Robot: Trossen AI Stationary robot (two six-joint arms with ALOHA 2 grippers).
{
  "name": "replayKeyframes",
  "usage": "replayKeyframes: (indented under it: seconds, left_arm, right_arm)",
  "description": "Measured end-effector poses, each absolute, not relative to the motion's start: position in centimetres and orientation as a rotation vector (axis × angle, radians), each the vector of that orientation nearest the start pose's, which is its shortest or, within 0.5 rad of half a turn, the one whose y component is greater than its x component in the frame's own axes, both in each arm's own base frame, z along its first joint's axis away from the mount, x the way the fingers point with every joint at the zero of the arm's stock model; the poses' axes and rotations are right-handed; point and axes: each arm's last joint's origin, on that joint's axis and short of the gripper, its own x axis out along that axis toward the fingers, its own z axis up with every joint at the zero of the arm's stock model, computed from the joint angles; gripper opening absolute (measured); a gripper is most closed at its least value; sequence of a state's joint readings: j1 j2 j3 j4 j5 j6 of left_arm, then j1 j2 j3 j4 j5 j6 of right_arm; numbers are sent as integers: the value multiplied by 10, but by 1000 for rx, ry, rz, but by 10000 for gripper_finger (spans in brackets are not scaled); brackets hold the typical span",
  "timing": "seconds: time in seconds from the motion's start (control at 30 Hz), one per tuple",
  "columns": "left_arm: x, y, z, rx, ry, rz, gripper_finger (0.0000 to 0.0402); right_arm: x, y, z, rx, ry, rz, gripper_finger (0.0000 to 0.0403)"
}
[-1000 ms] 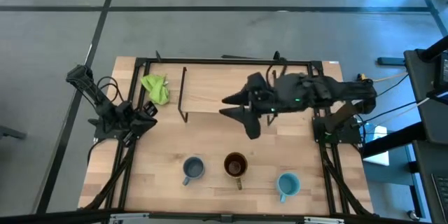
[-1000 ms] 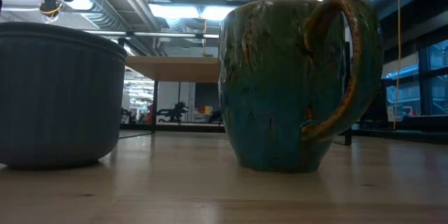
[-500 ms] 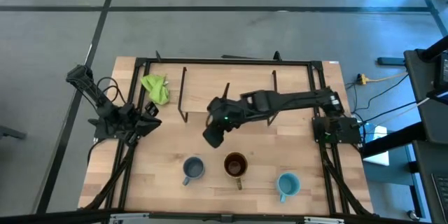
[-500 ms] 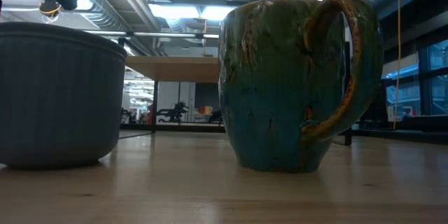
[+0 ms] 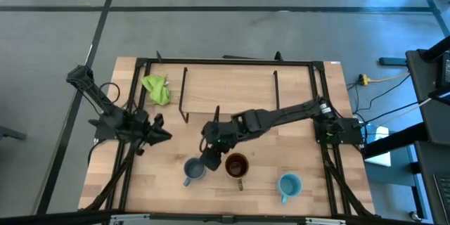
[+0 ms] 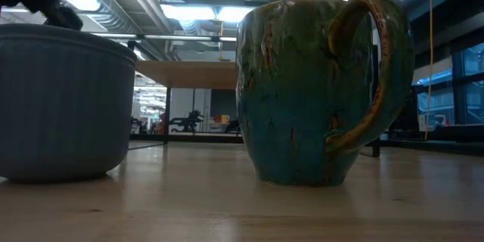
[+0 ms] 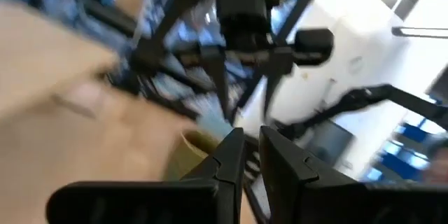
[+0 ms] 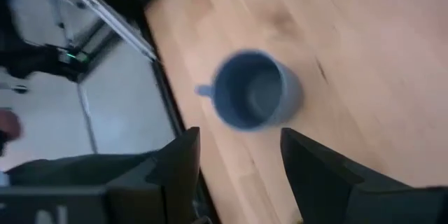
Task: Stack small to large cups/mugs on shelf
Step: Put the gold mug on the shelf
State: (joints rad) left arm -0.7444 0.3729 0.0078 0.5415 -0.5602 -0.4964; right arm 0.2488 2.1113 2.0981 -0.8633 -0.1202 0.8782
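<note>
Three mugs stand upright on their bases along the table's near side: a small grey-blue mug [image 5: 193, 170] [image 8: 255, 98] [image 6: 60, 102], a brown-olive mug [image 5: 236, 165] [image 6: 318, 91] and a sky-blue mug [image 5: 288, 185]. The shelf [image 5: 228, 90], a light-wood board on black wire legs, stands at the far middle. My right gripper [image 5: 211, 159] [image 8: 238, 175] hangs open just above and beside the grey-blue mug, slanting down, touching nothing. My left gripper [image 5: 160, 136] [image 7: 250, 140] is shut at the table's left side, holding nothing.
A crumpled green cloth [image 5: 156, 89] lies at the far left, beside the shelf. The black frame [image 5: 211, 62] runs round the tabletop. Bare wood lies between the shelf and the row of mugs.
My right gripper has swung from over the shelf toward the table's near edge and left, coming down over the grey-blue mug while tipping downward; it stays open. My left gripper has dipped and turned a little toward the near edge. The mugs have not moved.
</note>
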Motion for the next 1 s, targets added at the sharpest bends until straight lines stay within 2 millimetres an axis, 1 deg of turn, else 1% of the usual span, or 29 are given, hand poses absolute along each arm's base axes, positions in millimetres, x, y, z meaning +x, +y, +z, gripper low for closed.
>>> replayKeyframes:
  seconds: [0.1,0.2,0.3,0.37,0.47,0.57,0.63,0.7,0.77,0.93,1.0]
  left_arm:
    - [96,-69,176,-672,8,-236,41]
    - [96,-69,173,-738,45,-242,41]
    - [96,-69,175,-743,36,-248,41]
    - [96,-70,179,-741,27,-257,41]
    - [96,-70,184,-748,17,-278,41]
    - [96,-70,184,-745,21,-284,41]
    - [96,-70,184,-746,21,-284,41]
    - [96,-70,184,-745,21,-284,41]
    - [96,-70,184,-745,21,-284,41]
    - [96,-70,184,-746,21,-283,41]
    - [96,-70,184,-749,22,-283,41]
  right_arm:
    - [448,123,310,705,958,-72,200]
    - [448,125,312,661,921,-98,200]
    - [436,125,319,600,934,-156,200]
    - [417,126,330,562,985,-202,200]
    - [381,135,347,498,1061,-302,200]
    - [348,147,364,521,1079,-384,200]
    - [334,157,370,537,1067,-433,200]
    - [330,166,366,546,1054,-484,200]
    - [332,171,352,546,1072,-538,200]
    - [329,167,317,530,1179,-661,200]
    - [328,168,306,537,1215,-690,200]
